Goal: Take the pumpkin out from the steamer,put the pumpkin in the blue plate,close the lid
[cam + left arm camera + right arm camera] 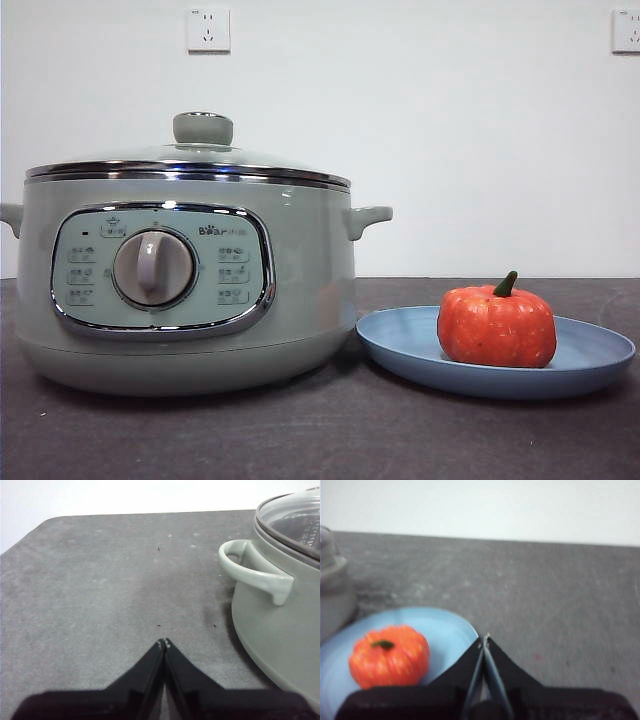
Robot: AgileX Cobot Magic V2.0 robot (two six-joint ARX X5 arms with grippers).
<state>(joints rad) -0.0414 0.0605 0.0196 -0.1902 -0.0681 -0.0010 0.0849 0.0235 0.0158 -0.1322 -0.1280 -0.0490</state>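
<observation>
The orange-red pumpkin (497, 326) with a dark green stem sits on the blue plate (400, 345), right of the sage-green steamer (300, 300). The glass lid (200, 155) with its grey-green knob rests shut on the steamer. My left gripper (164, 642) is shut and empty over the table, beside the steamer's side handle (252, 572). My right gripper (485, 639) is shut and empty, just beside the plate (445, 630) and near the pumpkin (390, 655). Neither gripper shows in the front view.
The dark grey table (300, 440) spreads in front of the steamer and plate. A white wall with two power sockets (208, 30) stands behind. The steamer's edge (332, 595) shows in the right wrist view.
</observation>
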